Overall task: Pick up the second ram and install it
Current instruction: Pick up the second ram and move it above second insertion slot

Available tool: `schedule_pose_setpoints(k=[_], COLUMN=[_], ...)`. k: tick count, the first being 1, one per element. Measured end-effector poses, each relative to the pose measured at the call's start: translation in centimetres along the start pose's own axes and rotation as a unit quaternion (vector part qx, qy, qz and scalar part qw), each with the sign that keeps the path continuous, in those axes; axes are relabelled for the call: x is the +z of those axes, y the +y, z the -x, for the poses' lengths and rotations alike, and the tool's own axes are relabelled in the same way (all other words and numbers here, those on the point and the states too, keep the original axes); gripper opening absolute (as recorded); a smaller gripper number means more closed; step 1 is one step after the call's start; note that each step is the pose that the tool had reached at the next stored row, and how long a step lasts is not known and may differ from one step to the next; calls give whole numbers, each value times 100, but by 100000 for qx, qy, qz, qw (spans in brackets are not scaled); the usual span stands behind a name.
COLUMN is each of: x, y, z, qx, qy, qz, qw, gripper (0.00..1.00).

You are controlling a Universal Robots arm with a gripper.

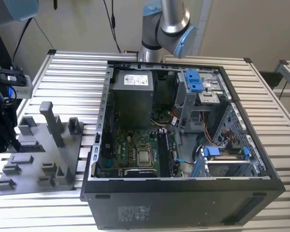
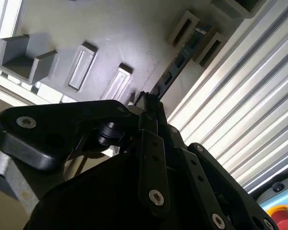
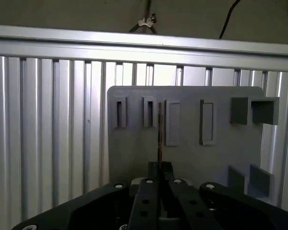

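Note:
The second ram is a thin dark stick seen edge-on over the gray holder plate. In the second wrist view the ram runs from between two posts of the plate up to my fingertips. My gripper is shut on the ram's near end. In the exterior view my gripper hangs at the far left, over the left edge of the holder plate.
An open computer case lies on the slatted aluminium table, at the exterior view's right of the plate. Its motherboard carries a silver-topped processor. Upright posts stand on the plate. A red and yellow object sits beyond the table's edge.

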State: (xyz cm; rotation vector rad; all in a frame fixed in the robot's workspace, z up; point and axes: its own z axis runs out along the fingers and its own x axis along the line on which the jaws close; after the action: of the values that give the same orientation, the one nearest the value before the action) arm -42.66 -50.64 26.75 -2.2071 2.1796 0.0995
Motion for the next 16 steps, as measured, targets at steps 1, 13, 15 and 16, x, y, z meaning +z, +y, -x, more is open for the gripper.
schedule_pose_setpoints(k=[1,13,15,16], x=[-2,-10,-34,-52], y=[0,-1,0,0], z=[0,1,2,4], qx=[456,1959,1959,1959], qy=[-15,-14,-1,-9], qz=[-39,-169,-153,-165], qw=[99999,99981,99981,99981], gripper=[14,14,14,14])
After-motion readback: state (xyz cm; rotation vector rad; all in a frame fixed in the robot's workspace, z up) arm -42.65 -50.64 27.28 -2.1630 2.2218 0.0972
